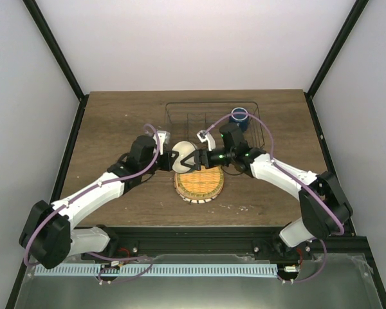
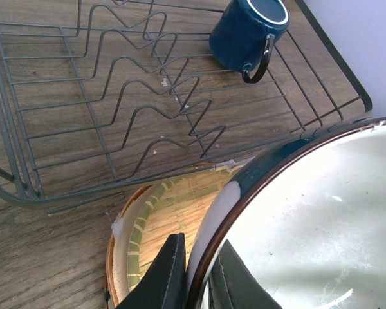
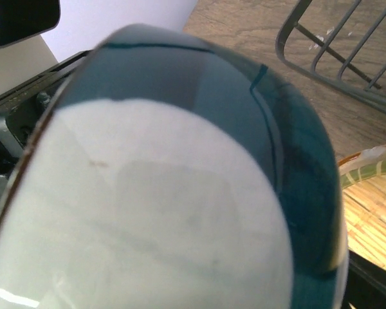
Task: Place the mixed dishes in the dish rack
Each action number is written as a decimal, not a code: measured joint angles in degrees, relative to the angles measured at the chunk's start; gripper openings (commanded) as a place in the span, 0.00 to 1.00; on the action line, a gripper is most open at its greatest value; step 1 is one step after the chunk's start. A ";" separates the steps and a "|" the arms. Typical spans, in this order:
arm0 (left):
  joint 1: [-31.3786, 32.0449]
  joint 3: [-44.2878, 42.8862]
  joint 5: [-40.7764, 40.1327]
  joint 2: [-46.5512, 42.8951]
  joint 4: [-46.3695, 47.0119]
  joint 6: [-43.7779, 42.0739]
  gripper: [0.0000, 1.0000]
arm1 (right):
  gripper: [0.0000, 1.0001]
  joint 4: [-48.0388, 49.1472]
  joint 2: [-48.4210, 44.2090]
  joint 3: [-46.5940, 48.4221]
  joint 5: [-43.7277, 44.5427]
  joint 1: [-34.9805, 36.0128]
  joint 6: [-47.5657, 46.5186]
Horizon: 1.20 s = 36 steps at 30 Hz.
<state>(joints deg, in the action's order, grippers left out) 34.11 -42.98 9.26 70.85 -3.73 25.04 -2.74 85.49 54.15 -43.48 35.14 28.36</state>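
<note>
1 bowl (image 1: 182, 156) over woven plate (image 1: 199, 185), left claw (image 2: 198, 257) pinching its rim, right claw (image 1: 202, 159) open, not gripping yet, mug (image 1: 239, 118) in rack (image 1: 196, 119)

White arms (image 1: 90, 193) with black joints (image 1: 46, 235), purple cables (image 1: 156, 136), black left pincer (image 2: 199, 254).

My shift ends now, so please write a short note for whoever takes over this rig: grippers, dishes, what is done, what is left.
Left gripper: shut on the rim of the small white bowl with a dark teal band, above the yellow woven round plate.
Right gripper: at the bowl's other side; open, not gripping it yet.
Done: the dark blue handled mug sits in the grey wire dish rack.
Left: the bowl, then the plate on the wooden table.
</note>
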 measured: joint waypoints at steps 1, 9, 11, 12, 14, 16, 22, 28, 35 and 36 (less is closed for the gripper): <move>0.00 0.00 -0.04 0.00 0.09 0.00 0.00 | 0.81 0.24 0.00 0.00 -0.11 0.11 0.11; 0.15 0.04 -1.40 0.02 0.92 -1.14 0.00 | 0.48 -0.02 -0.04 0.02 0.79 -0.02 2.75; 0.17 0.04 -1.46 0.02 0.85 -1.16 0.00 | 0.47 0.11 -0.04 0.02 0.85 0.07 2.60; 0.17 0.04 -1.46 0.02 0.85 -1.14 0.00 | 0.47 0.11 -0.04 0.02 0.83 0.07 2.54; 0.17 0.04 -1.46 0.02 0.85 -1.14 0.00 | 0.47 0.17 -0.04 0.02 0.85 0.07 2.47; 0.17 0.04 -1.46 0.09 0.90 -1.14 0.00 | 0.47 0.17 -0.04 0.02 0.87 0.07 2.36; 0.17 0.07 -1.40 0.66 1.33 -1.16 0.14 | 0.42 0.11 -0.04 0.02 1.18 0.04 2.34; 0.15 0.31 -0.79 1.27 2.60 0.46 0.17 | 0.38 -0.20 -0.02 0.02 1.86 0.07 0.72; 0.17 0.94 -0.26 2.08 4.50 1.01 0.35 | 0.38 -0.72 0.59 0.02 2.40 0.17 0.13; 0.17 0.96 -0.07 2.10 4.70 1.27 0.40 | 0.38 -1.01 0.72 0.02 2.71 0.24 -0.07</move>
<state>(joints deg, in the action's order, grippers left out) 34.28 -42.02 9.19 72.95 0.97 26.30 -3.75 86.21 54.17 -40.77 35.38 28.29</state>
